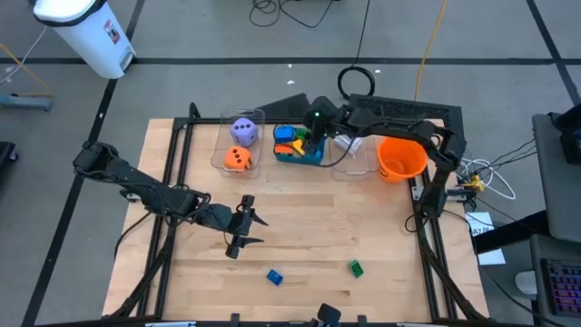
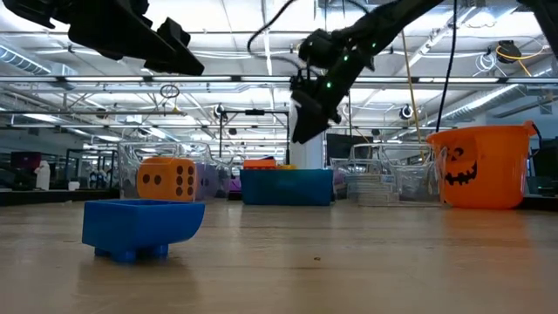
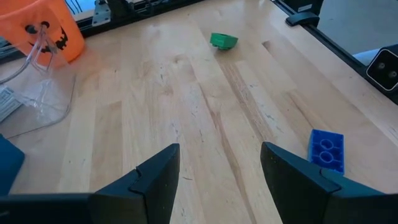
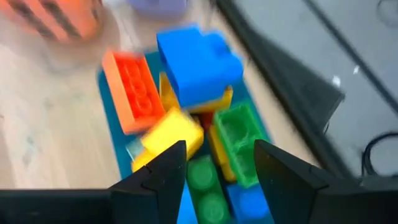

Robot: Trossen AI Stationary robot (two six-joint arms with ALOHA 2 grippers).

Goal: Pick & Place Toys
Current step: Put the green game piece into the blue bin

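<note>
Two building bricks are left loose on the table [image 1: 300,227]: a blue brick [image 1: 274,276] and a green brick [image 1: 355,268], well apart from each other near the front edge. The rest of the bricks are heaped in the teal tray [image 1: 313,156] — orange, yellow, green and blue among them. An orange die [image 1: 238,159] and a purple die [image 1: 243,131] sit in a clear bin [image 1: 259,116] beside it.

The right end effector [image 4: 214,163] hangs over the tray heap, fingers parted and empty. The left end effector [image 3: 219,171] hovers above bare table, released, holding nothing, with both loose bricks ahead of it.

Risk — the heap is tall, so a further brick dropped on top may roll out over the tray's rim. A grasp on the blue brick's corner could also slip.

No writing is readable; the orange bucket [image 1: 400,159] carries only a black jack-o'-lantern face.
</note>
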